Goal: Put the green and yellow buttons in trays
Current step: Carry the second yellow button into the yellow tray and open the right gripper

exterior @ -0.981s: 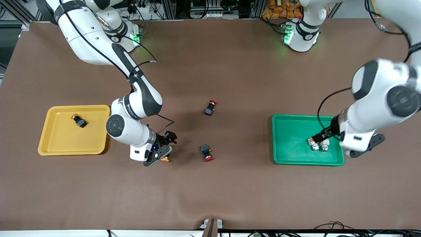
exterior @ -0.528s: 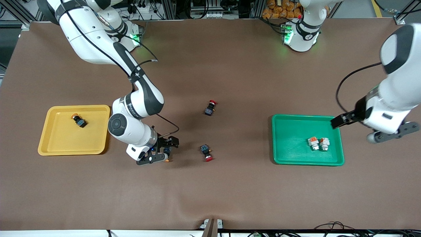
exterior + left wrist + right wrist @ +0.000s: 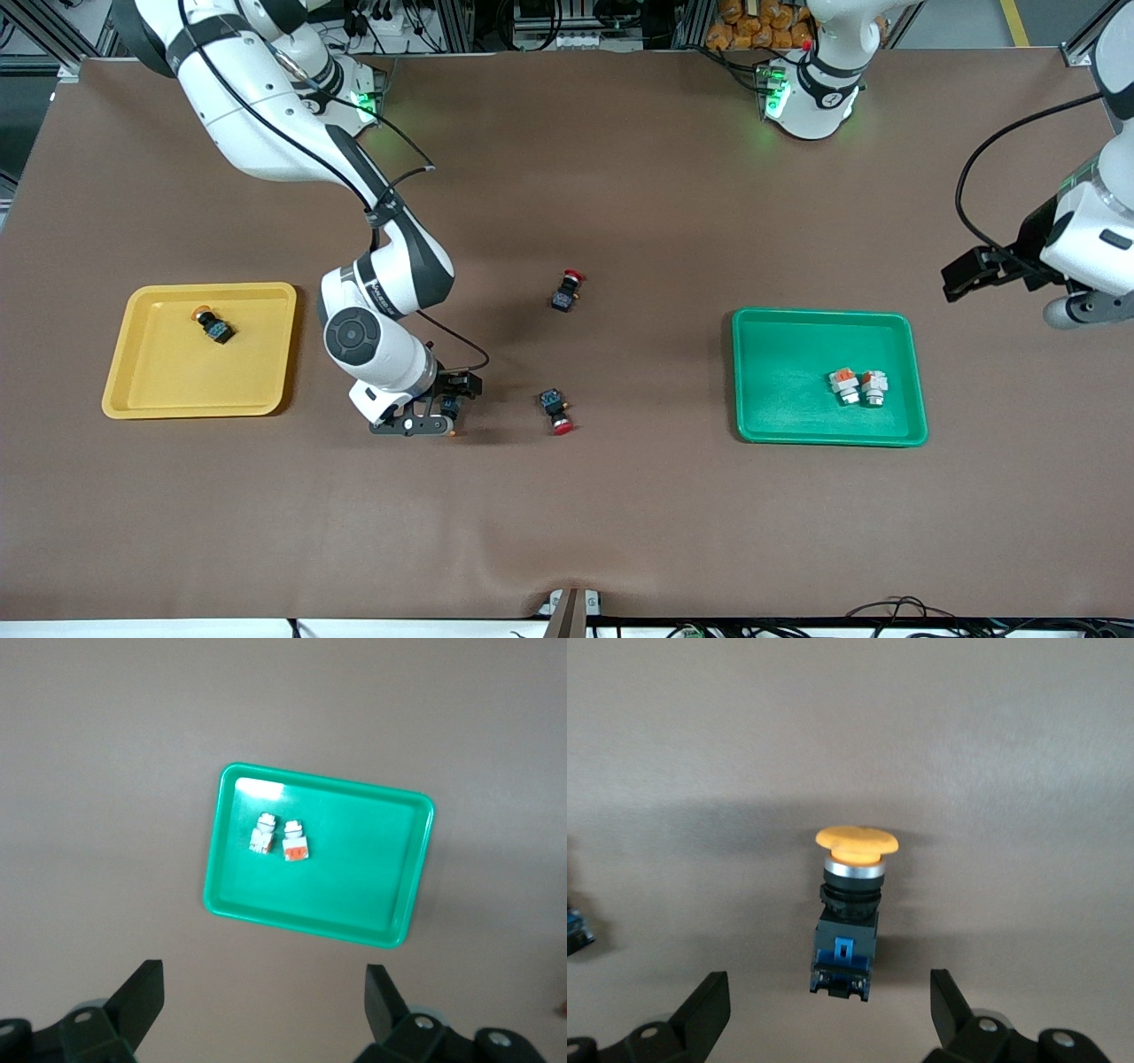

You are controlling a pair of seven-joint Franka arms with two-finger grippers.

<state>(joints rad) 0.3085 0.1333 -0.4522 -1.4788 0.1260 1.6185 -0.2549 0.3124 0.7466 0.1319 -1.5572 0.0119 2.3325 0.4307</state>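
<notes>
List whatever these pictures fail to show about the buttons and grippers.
- Front view: black-bodied button with orange-yellow cap on the table is almost covered by the open right gripper low over it.
- Front view: two white-bodied buttons in the green plastic tray are too small to show fine detail.
- Front view: left gripper, open in its wrist view, shows no finger gap.

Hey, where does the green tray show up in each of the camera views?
Front view: the green tray lies on the table toward the left arm's end, two white-bodied buttons in it.
Left wrist view: the same tray fills mid-picture, seen from above by the open left hand.
Right wrist view: not in it.
Shared landmark: the pair of white-bodied buttons side by side.
</notes>
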